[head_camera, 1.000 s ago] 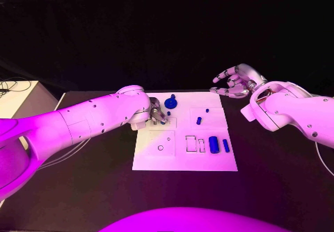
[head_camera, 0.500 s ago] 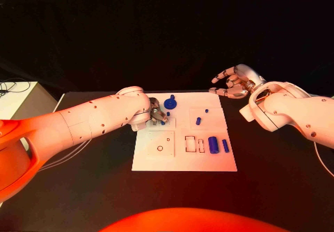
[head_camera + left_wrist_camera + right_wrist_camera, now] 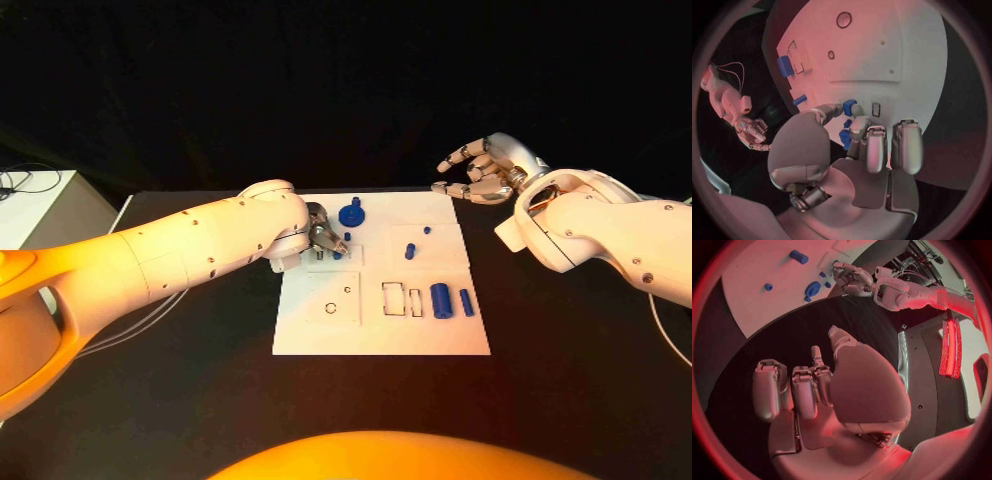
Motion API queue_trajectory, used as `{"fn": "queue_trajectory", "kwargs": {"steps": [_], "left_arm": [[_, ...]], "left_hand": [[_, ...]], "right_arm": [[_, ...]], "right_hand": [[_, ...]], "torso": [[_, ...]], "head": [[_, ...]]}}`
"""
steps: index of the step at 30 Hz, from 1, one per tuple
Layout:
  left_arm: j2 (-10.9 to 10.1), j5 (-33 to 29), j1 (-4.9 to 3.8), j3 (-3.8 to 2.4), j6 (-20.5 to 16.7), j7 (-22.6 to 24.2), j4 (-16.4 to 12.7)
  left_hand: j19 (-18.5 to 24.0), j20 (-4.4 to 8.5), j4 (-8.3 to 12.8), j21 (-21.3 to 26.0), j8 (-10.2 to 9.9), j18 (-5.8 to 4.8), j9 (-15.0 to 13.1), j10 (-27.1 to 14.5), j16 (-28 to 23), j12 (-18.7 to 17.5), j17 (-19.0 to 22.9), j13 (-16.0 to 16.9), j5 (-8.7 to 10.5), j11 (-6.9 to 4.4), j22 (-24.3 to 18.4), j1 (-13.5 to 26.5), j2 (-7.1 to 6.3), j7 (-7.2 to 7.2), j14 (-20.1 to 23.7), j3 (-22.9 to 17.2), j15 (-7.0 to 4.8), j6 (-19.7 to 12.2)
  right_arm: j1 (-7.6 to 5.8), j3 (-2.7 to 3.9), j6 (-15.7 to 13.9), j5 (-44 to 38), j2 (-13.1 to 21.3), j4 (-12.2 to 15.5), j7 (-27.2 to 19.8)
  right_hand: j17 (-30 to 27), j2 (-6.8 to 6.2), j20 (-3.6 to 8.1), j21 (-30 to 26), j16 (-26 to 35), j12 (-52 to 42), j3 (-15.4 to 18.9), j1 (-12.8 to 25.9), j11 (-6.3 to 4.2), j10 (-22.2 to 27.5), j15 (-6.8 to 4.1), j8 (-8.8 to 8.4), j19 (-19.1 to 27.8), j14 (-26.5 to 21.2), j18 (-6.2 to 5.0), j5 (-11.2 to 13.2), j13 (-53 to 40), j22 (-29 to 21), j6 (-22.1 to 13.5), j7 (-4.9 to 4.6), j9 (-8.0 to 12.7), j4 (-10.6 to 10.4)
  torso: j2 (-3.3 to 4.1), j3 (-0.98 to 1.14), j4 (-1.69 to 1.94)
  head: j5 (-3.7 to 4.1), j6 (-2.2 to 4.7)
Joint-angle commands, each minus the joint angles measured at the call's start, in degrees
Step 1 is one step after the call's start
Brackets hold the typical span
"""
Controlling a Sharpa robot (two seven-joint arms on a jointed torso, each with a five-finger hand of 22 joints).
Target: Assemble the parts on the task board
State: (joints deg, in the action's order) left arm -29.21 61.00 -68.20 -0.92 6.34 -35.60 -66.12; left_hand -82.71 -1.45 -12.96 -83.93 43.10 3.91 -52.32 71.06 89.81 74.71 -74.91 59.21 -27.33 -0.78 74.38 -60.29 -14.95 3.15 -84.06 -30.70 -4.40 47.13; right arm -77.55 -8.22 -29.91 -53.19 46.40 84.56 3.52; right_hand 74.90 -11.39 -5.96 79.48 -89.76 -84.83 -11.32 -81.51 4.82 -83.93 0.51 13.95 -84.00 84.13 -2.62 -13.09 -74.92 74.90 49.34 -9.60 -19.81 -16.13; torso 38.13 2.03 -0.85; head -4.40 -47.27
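Two hands at the task board: part insertion in progress.
Left hand fingers pinch a small blue part over the board's far-left area, apparently for seating; right hand hovers beyond the far-right corner, fingers apart, grasping nothing.

A black table carries the white task board

Black table. White cabinet at its left edge, dark cables on top.
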Motion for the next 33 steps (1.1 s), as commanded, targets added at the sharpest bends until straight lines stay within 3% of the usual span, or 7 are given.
{"fn": "queue_trajectory", "kwargs": {"steps": [1,5,7,15,18,24,33], "left_arm": [[-0.1,-0.9,0.48,0.26,0.4,0.3,-0.3],[-0.4,-0.9,0.49,0.25,0.4,0.3,-0.4],[-0.6,-0.8,0.49,0.21,0.4,0.3,-0.6],[-1.3,-1.3,0.47,-0.03,-0.2,0.6,-1.5],[-1.6,-1.6,0.46,-0.26,-0.5,0.7,-2.0],[-2.6,-1.7,0.42,-1.54,-0.9,0.5,-3.1],[-4.3,-0.5,0.28,-3.84,0.5,0.2,-4.5]], "left_hand": [[-0.3,-0.21,-1.0,0.2,0.2,-0.74,-0.3,0.5,0.2,0.5,-15.1,0.2,0.45,0.04,0.1,-0.5,-0.37,0.06,-5.9,2.2,0.29,0.5],[-0.2,-0.19,-2.6,0.3,0.2,-0.73,-0.5,0.6,0.2,0.7,-15.1,0.5,1.81,0.01,0.0,-1.3,-0.43,0.03,-5.9,5.2,0.28,0.6],[-0.2,-0.24,-3.6,0.4,0.1,-0.72,-0.6,0.4,0.2,0.7,-15.1,0.4,6.92,0.09,0.0,-2.2,0.18,0.10,-5.9,7.5,0.34,0.5],[-0.2,-0.27,-3.7,0.4,-0.1,-0.73,-0.6,0.4,0.2,0.9,-15.1,0.5,8.29,0.13,0.0,-2.1,0.67,0.13,-5.9,9.9,0.38,0.5],[-0.2,-0.42,-3.8,0.4,-0.3,-0.73,-0.7,0.1,0.2,0.9,-15.1,0.3,13.29,0.25,0.1,-3.3,2.84,0.17,-5.9,17.0,0.43,0.2],[-0.3,-0.40,-4.0,0.4,-0.5,-0.73,-0.7,0.2,0.2,1.3,-15.1,0.5,16.73,0.19,0.3,-5.0,7.13,0.13,-5.9,29.0,0.48,0.5],[-0.4,-0.35,-3.9,0.3,-0.6,-0.78,-0.7,0.6,0.2,1.6,-15.1,1.0,16.51,0.10,0.6,-6.5,9.16,0.03,-5.9,29.7,0.41,0.5]], "right_arm": [[0.03,0.03,-0.3,-0.4,0.0,0.1,-0.9],[0.03,0.03,-0.3,-0.4,0.1,0.1,-0.9],[0.03,0.03,-0.3,-0.4,0.1,0.1,-0.9],[0.07,0.03,-0.4,-0.4,0.1,-0.1,-0.9],[0.08,0.03,-0.4,-0.4,0.1,-0.1,-0.9],[0.09,0.03,-0.5,-0.4,0.2,-0.2,-0.8],[0.12,0.03,-0.5,-0.4,0.3,-0.3,-0.8]], "right_hand": [[15.1,0.02,0.07,-0.4,-0.2,0.1,0.0,0.7,-0.11,-0.3,-0.24,0.22,-2.1,5.9,-0.04,0.4,-9.7,6.2,-0.5,0.07,-0.1,-0.2],[15.1,0.02,0.07,-0.4,-0.2,0.1,0.0,0.7,-0.11,-0.3,-0.24,0.22,-2.1,5.9,-0.04,0.4,-9.7,6.2,-0.5,0.07,-0.1,-0.2],[15.1,0.03,0.07,-0.4,-0.2,0.1,0.0,0.7,-0.11,-0.3,-0.24,0.25,-2.1,5.9,-0.04,0.3,-9.7,6.2,-0.5,0.07,-0.1,-0.2],[15.1,0.01,0.07,-0.4,-0.2,0.1,0.0,0.6,-0.11,-0.3,-0.24,0.27,-2.1,5.9,-0.05,0.3,-9.7,6.1,-0.6,0.07,-0.1,-0.2],[15.1,0.01,0.07,-0.4,-0.2,0.1,0.0,0.6,-0.11,-0.3,-0.24,0.27,-2.1,5.9,-0.05,0.3,-9.7,6.1,-0.6,0.07,-0.1,-0.2],[15.1,0.01,0.07,-0.4,-0.2,0.1,0.0,0.6,-0.11,-0.3,-0.24,0.27,-2.1,5.9,-0.05,0.3,-9.7,6.1,-0.6,0.07,-0.1,-0.2],[15.1,0.01,0.07,-0.4,-0.2,0.1,0.0,0.6,-0.11,-0.3,-0.24,0.27,-2.1,5.9,-0.05,0.3,-9.7,6.1,-0.6,0.07,-0.1,-0.2]], "torso": [[0.04,-0.03,-0.01],[0.03,-0.04,0.06],[0.04,-0.04,0.06],[0.03,-0.07,0.04],[0.06,-0.02,0.09],[0.00,-0.04,0.00],[-0.05,0.00,0.03]], "head": [[0.04,0.01],[0.21,0.07],[0.24,0.08],[0.26,0.44],[0.22,0.47],[0.27,0.70],[0.35,1.05]]}}
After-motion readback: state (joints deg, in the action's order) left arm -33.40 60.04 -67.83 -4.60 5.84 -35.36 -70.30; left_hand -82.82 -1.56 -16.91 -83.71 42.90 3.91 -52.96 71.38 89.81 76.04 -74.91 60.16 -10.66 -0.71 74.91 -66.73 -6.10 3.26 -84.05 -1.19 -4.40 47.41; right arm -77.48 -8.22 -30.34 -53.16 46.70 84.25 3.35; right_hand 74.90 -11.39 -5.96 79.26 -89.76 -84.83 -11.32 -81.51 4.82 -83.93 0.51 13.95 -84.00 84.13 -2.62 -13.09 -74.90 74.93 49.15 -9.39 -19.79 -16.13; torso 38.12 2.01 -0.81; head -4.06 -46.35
